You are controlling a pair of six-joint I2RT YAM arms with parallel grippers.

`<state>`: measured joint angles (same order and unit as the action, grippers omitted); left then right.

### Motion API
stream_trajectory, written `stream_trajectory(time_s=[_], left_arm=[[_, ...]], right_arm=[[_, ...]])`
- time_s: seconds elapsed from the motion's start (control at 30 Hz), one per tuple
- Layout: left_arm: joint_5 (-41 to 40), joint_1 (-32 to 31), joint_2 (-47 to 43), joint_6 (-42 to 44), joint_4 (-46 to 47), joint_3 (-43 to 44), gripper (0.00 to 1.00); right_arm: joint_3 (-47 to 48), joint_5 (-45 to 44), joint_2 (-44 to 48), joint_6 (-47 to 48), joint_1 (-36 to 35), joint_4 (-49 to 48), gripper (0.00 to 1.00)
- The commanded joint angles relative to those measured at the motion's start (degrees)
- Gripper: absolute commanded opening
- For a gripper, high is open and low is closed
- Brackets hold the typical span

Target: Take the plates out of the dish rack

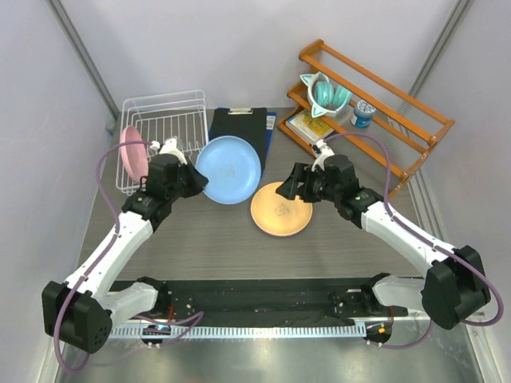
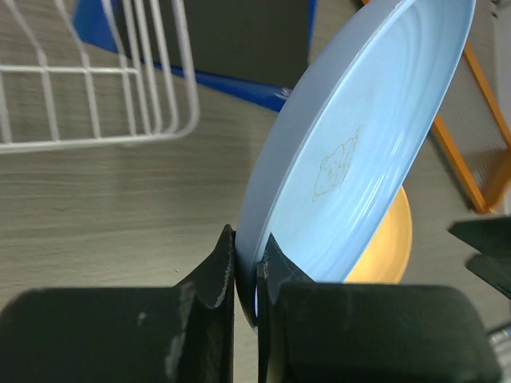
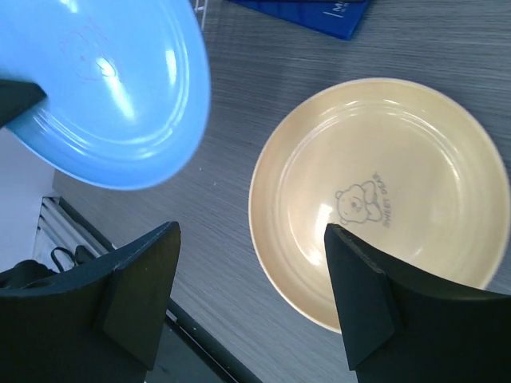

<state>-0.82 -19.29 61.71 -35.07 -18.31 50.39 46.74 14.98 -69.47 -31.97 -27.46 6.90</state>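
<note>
Blue plate (image 1: 229, 168): one, pinched by left gripper (image 2: 246, 243)
Orange plate (image 1: 280, 209): one, under wide-apart right gripper (image 3: 251, 239)
Pink plate (image 1: 132, 152): one, in rack (image 1: 164, 104)
Cup (image 1: 326, 93): one, on shelf (image 1: 399, 120)

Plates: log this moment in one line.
left fingers shut on light blue plate; right fingers open over orange plate; pink plate in dish rack

On my left gripper (image 2: 246, 263) camera, the light blue plate (image 2: 359, 144) runs off the top edge, and its lower rim disappears between the fingers. Just right of those fingers I get only a sliver of the orange plate (image 2: 390, 243); the rest sits behind the blue one. The dish rack (image 2: 96, 140), up and left of the pincer, is cut by the frame. Over at my right gripper (image 3: 251, 231), the right-hand finger covers part of the orange plate's rim, and I can make out its tiny lettering.
</note>
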Motion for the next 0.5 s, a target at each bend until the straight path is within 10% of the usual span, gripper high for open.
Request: stream_trajectory(time_s=[0.0, 0.4, 0.47], left_arm=[[7.32, -2.50, -1.15, -4.74, 7.67, -1.51, 0.00], [8.73, -7.60, -2.12, -8.26, 12.42, -6.88, 0.00], [8.64, -8.04, -2.21, -8.43, 12.50, -7.59, 0.00]], right_arm=[[2.39, 3.03, -3.03, -2.93, -1.19, -6.63, 0.79], [4.14, 4.44, -11.12, -3.37, -2.51, -11.82, 0.74], [4.67, 4.09, -12.61, -3.28, -2.60, -11.38, 0.46]])
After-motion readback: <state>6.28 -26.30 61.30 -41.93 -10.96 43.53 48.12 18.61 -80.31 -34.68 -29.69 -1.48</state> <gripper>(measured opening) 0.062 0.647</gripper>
